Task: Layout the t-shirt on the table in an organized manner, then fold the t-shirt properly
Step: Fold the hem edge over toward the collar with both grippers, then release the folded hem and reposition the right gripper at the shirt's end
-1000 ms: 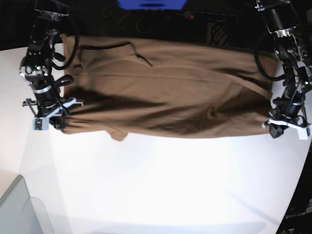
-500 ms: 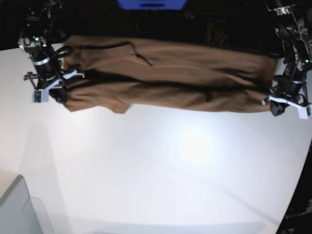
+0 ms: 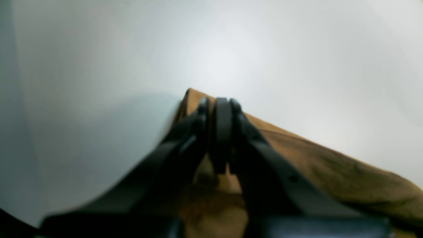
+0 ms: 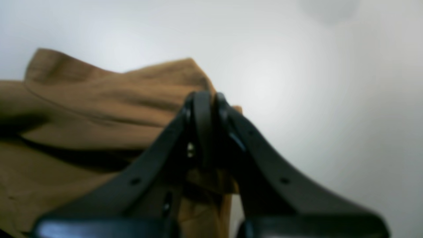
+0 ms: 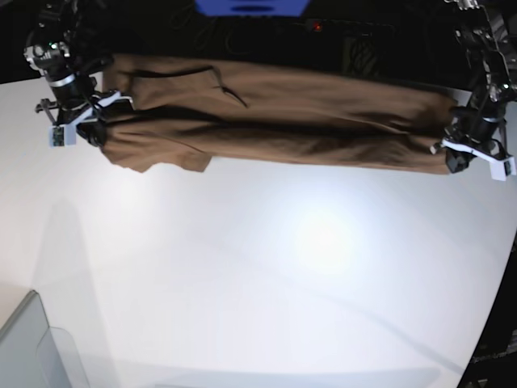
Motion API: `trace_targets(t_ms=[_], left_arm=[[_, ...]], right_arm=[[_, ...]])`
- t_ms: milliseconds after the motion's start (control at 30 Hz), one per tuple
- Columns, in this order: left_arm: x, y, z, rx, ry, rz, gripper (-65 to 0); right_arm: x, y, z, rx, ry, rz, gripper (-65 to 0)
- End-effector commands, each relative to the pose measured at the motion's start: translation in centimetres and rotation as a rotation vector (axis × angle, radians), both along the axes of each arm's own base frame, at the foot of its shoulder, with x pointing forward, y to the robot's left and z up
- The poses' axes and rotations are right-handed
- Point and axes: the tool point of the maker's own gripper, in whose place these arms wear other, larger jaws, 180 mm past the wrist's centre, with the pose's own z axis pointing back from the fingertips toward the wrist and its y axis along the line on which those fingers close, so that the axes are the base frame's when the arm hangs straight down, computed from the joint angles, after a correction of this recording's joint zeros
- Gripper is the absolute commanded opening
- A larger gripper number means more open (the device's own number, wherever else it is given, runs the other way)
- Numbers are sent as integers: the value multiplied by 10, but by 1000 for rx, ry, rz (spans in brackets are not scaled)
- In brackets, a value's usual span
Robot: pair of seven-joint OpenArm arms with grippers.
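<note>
The brown t-shirt [image 5: 275, 121] hangs stretched in a long band across the far part of the white table [image 5: 266, 275], held between both arms. My left gripper [image 5: 456, 160] is shut on the shirt's right corner; in the left wrist view its black fingers [image 3: 221, 112] pinch the brown cloth [image 3: 330, 168]. My right gripper [image 5: 97, 133] is shut on the shirt's left corner; in the right wrist view the fingers [image 4: 203, 109] clamp the cloth [image 4: 109, 99]. A sleeve [image 5: 174, 153] droops near the right gripper.
A grey translucent bin corner [image 5: 36, 347] sits at the near left of the table. The table's curved edge runs down the right side [image 5: 493, 323]. A dark background with a blue object [image 5: 250, 6] lies beyond the far edge.
Both grippers have moved toward the far edge with the shirt still in them. The near edge of the shirt has been carried back over itself, so the cloth is a narrower band.
</note>
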Motion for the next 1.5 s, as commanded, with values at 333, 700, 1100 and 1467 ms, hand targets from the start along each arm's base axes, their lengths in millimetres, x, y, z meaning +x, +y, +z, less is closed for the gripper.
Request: trace_targets(t_ms=[333,700,1100,1467], left_arm=[[-20,27,-33,23,111,39,-648],[-24,6,-74,-38,211,1,-645],[-27,20,-89,-43,258,29,-494],[-30,19,-90,-51,260,33,-418]], right_arm=[[-12,-8,-30,33,66,-26,-650],[-14,-5,-35,41,80,-25,-650],[27,-12,-30,-61,51,0,-494],[3,-33,30,-112,-71,-139,-323]])
